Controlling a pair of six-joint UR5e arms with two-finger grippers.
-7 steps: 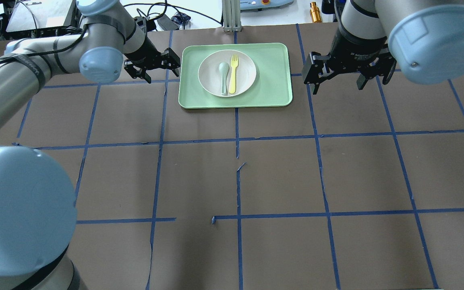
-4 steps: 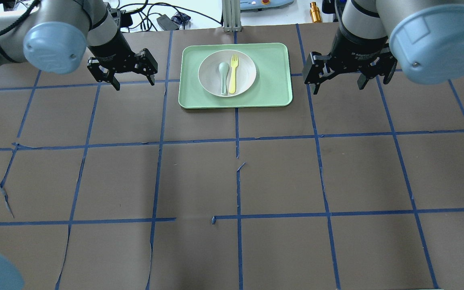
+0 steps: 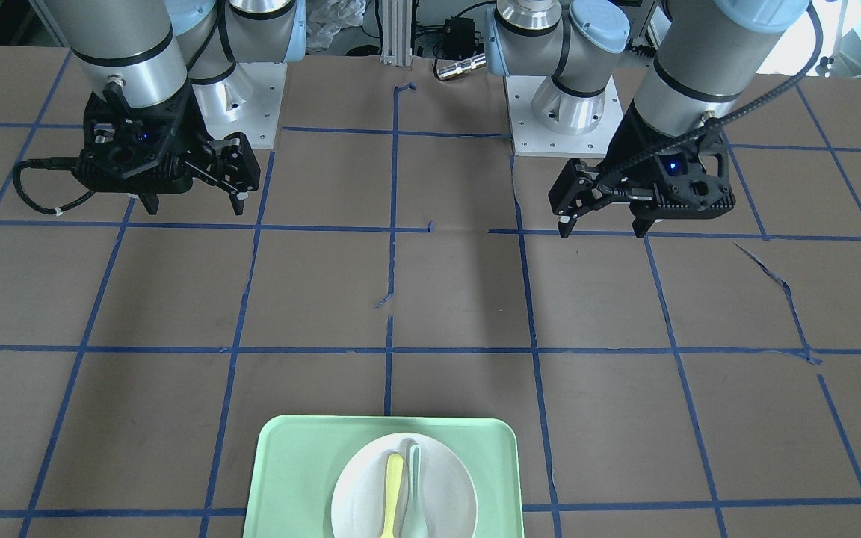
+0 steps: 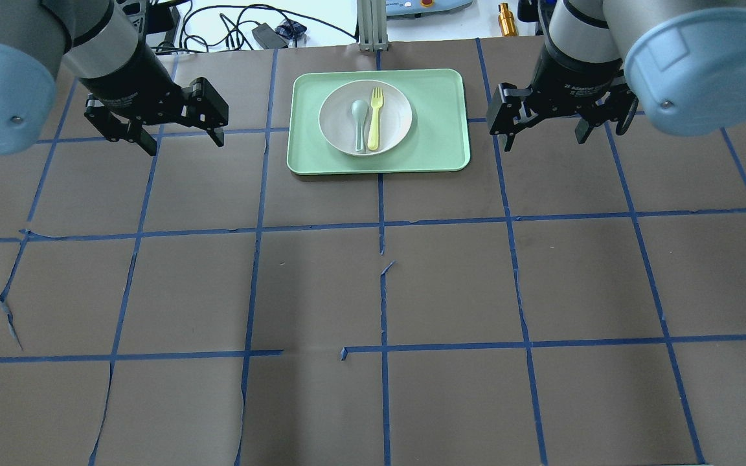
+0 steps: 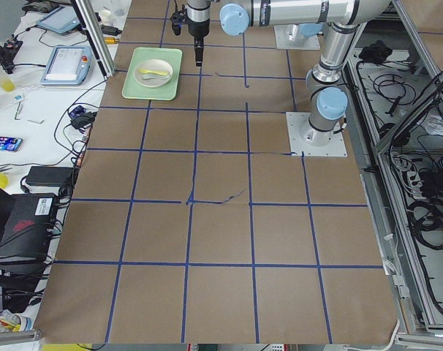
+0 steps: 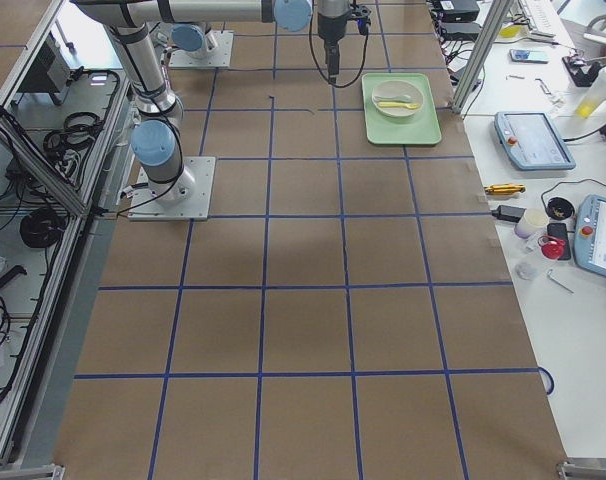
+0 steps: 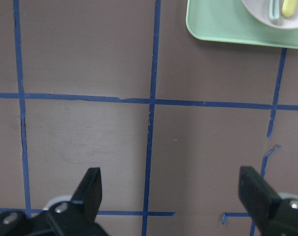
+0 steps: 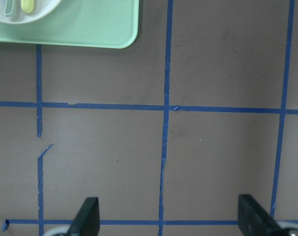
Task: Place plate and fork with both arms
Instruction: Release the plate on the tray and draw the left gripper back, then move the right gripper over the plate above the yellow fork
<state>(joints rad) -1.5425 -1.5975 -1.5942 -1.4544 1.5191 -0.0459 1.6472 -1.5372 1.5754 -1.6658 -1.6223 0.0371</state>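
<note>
- Overhead: the off-white plate (image 4: 395,116) sits on the pale-green tray (image 4: 441,139), midway along the table's (image 4: 373,291) far edge. The yellow fork (image 4: 374,120) lies in the plate beside a grey-green spoon (image 4: 359,123).
- Front-facing: the left gripper (image 3: 601,232) and the right gripper (image 3: 195,211) hover above the table, jaws spread wide, holding nothing.
- Wrist views: each shows parted fingers (image 7: 92,187) and a tray corner at the top edge.

The fork (image 6: 409,104) lies on the plate (image 6: 392,90), in the tray (image 6: 403,128).
</note>
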